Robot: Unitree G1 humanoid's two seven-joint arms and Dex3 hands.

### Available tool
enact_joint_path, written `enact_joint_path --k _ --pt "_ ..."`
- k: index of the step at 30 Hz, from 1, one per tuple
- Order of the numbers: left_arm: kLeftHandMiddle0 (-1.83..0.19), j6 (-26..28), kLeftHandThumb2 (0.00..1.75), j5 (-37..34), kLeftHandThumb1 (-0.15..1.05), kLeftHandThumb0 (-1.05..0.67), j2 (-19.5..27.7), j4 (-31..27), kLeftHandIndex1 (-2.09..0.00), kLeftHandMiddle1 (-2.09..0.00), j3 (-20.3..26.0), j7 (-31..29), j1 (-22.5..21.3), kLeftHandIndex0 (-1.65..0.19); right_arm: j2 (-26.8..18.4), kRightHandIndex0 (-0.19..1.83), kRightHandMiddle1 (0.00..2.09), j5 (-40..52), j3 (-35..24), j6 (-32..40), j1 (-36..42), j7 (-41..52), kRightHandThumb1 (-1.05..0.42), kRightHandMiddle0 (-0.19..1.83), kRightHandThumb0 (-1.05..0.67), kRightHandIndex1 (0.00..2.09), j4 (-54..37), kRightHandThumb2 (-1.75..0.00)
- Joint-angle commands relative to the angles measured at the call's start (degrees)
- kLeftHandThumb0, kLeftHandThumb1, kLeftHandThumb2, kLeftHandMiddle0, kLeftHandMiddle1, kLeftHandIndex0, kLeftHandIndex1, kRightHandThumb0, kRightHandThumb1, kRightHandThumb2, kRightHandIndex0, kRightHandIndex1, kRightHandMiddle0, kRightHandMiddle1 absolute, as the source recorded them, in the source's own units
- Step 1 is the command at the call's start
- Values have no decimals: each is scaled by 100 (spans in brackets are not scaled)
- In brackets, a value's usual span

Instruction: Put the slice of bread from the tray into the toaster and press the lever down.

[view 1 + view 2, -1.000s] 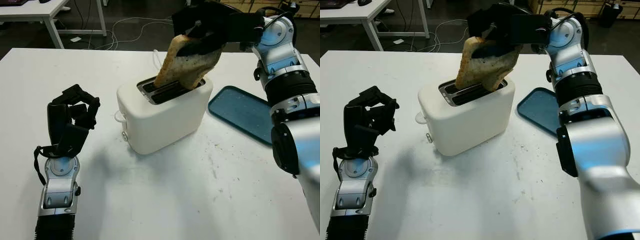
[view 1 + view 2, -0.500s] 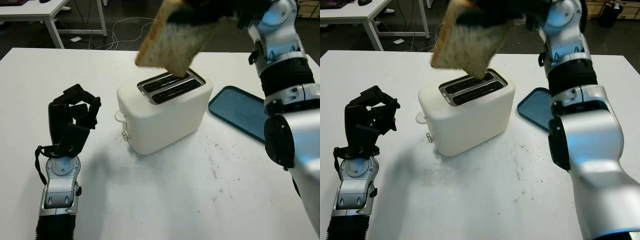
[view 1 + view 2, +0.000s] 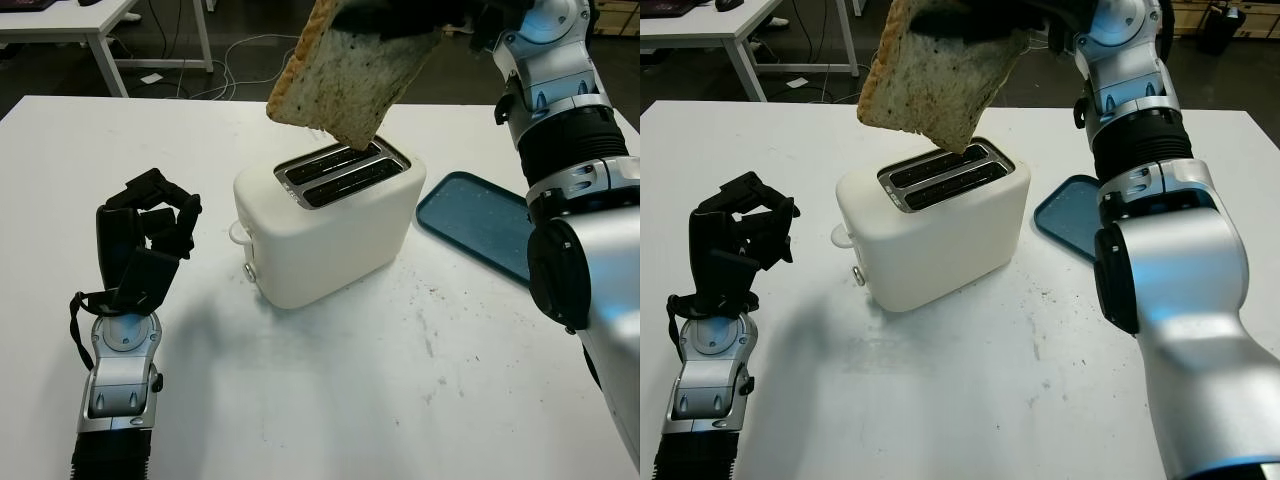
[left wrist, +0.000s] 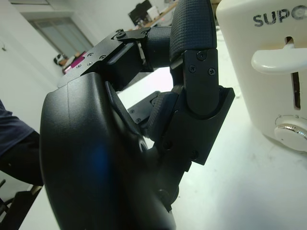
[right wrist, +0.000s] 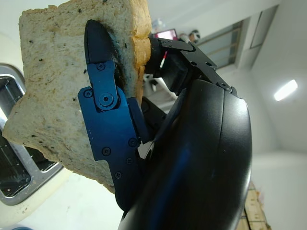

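Note:
A speckled slice of bread [image 3: 345, 75] hangs tilted in the air above the white toaster [image 3: 330, 225], its lowest corner just over the two slots [image 3: 340, 175]. My right hand [image 3: 395, 12] is shut on the bread's upper edge at the top of the picture; in the right wrist view one of its fingers [image 5: 103, 112] presses across the bread [image 5: 53, 81]. The toaster's lever [image 4: 276, 60] sits raised on the end facing my left hand [image 3: 145, 235]. That hand hovers nearly level over the table's left, fingers curled, holding nothing.
The blue tray [image 3: 478, 222] lies bare to the right of the toaster, under my right arm. Crumbs dot the white table [image 3: 400, 380] in front of the toaster. Another desk and cables are on the floor beyond the far edge.
A second ago the bread's lower end was resting in a toaster slot. My right hand has lifted it up and leftward, and it now hangs free above the slots. The left hand has not moved.

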Motion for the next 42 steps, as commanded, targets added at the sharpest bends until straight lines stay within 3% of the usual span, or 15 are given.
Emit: enact_joint_path --k 1,14,42 --pt "-137 17 57 68 80 -81 -14 -75 -157 -154 -7 37 39 -112 -42 114 175 -72 39 -101 82 -36 -92 90 -45 175 64 -32" --pt "-137 58 58 37 79 -81 -35 -112 -156 -153 -7 31 49 -113 6 116 175 -261 167 -37 205 -66 -92 94 -47 175 87 -35" --pt "-137 137 59 110 79 -81 -8 -152 -157 -153 -35 90 55 -113 -201 108 175 42 -204 -374 652 730 -92 84 -47 175 386 -32"
